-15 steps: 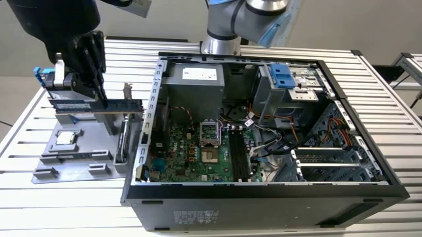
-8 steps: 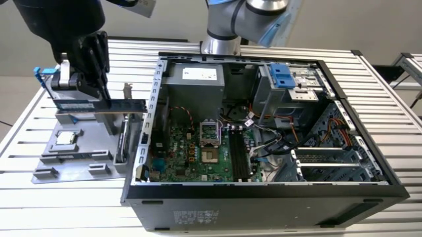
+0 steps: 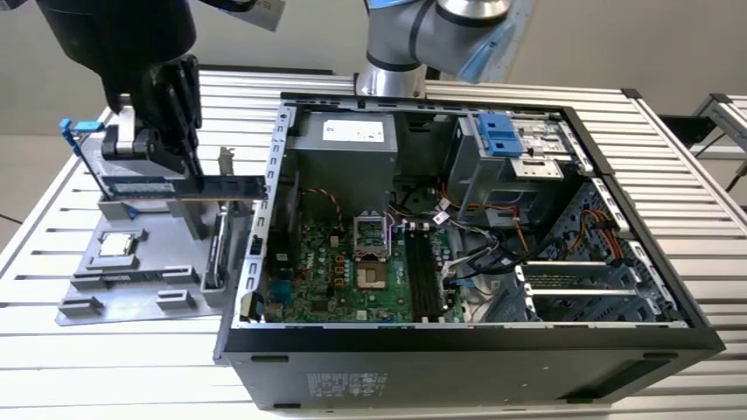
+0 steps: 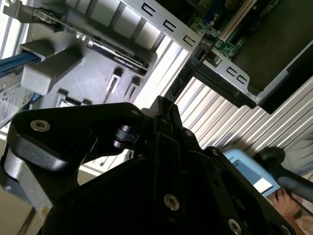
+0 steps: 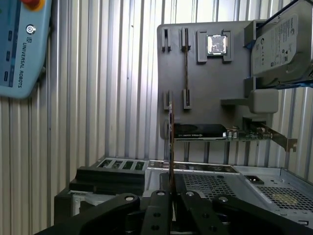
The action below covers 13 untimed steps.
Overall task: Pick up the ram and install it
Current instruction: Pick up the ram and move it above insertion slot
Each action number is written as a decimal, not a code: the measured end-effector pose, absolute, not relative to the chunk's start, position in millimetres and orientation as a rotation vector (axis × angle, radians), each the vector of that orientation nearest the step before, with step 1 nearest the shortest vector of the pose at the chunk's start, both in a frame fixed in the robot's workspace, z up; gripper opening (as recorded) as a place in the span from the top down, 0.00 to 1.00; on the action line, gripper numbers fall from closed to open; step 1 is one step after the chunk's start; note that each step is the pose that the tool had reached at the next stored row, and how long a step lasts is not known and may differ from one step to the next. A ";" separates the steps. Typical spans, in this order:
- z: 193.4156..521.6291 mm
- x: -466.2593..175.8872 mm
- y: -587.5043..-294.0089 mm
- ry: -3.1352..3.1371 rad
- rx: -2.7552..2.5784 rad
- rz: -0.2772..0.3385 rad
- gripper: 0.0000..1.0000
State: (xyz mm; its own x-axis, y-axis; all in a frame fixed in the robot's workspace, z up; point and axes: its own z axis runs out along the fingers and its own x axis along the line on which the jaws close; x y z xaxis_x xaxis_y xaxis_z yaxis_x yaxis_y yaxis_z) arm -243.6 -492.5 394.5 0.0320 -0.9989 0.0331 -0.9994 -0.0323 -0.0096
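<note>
A slatted aluminium table (image 3: 117, 367) carried everything. Near its edge at the exterior view's left sat a grey parts tray (image 3: 129, 293). On the tray: an HDD in a blue frame (image 5: 279, 44) standing at the tray's edge, a CPU (image 3: 117, 245) lying flat, & an expansion card (image 5: 205, 131) on edge across the tray.

The black gripper (image 5: 171, 196) hung above the tray's side nearest the case, its fingers clamped on the ram (image 5: 170, 137). The first wrist view showed the stick edge-on as a thin dark line. In the second wrist view the ram (image 4: 188, 73) ran out from the fingers as a blue-black strip toward the case's wall. Touching it or not: couldn't tell.

Toward the exterior view's right, an open PC case (image 3: 467, 350) lay on its side across the table's middle. Its motherboard (image 3: 338, 271) faced up, w/ the PSU (image 3: 345, 140) at the case's far wall & a blue drive caddy (image 3: 499, 133) in the bay at its far corner.
</note>
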 end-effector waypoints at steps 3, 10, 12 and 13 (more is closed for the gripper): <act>394.6 -241.2 -492.3 -2.174 2.245 0.048 1.00; 394.5 -235.3 -492.0 -2.174 2.245 0.048 1.00; 394.5 -233.9 -492.0 -2.174 2.245 0.048 1.00; 394.6 -233.2 -492.0 -2.174 2.245 0.048 1.00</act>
